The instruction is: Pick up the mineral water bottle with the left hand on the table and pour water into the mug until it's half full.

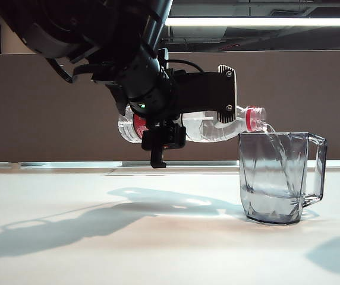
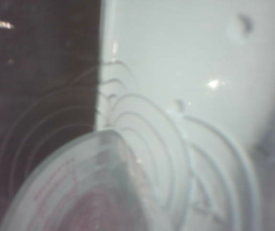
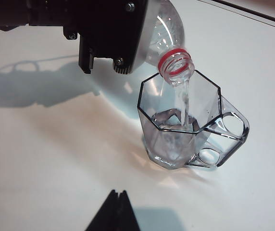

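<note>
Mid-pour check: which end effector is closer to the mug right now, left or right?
Left. The left end effector holds the mineral water bottle tipped over the mug, just beside its rim. The right end effector hangs back from the mug, apart from it and holding nothing.

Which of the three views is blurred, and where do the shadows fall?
Left wrist view: out of focus, the mineral water bottle only a soft smear. Exterior view: sharp, arm shadow lying on the table left of the mug. Right wrist view: sharp.

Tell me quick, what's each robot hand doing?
Left gripper: shut on the bottle, pouring into the mug.
Right gripper: shut on nothing, idle.
</note>
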`<control>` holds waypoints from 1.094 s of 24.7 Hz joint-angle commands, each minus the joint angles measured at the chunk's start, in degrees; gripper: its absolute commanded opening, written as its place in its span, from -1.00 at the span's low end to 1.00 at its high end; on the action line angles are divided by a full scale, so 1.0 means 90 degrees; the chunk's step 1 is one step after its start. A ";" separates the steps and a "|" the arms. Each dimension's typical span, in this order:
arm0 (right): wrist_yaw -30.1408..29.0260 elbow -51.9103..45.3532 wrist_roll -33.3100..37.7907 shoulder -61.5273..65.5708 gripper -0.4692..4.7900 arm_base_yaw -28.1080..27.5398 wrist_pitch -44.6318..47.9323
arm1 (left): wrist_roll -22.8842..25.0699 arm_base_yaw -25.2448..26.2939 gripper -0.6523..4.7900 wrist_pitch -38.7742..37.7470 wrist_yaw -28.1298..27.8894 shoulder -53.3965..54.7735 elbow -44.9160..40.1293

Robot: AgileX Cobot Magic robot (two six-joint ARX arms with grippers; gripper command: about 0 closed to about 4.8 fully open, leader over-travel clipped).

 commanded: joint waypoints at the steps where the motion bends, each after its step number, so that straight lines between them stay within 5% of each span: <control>1: -0.0015 0.0041 0.0019 -0.0007 -0.83 0.0000 0.0068 | 0.0153 -0.0022 0.12 0.0294 -0.0051 -0.0073 0.0066; 27: -0.0015 0.0041 0.0019 -0.0007 -0.83 0.0000 0.0068 | 0.0027 -0.0022 0.12 0.0289 -0.0019 -0.0073 0.0063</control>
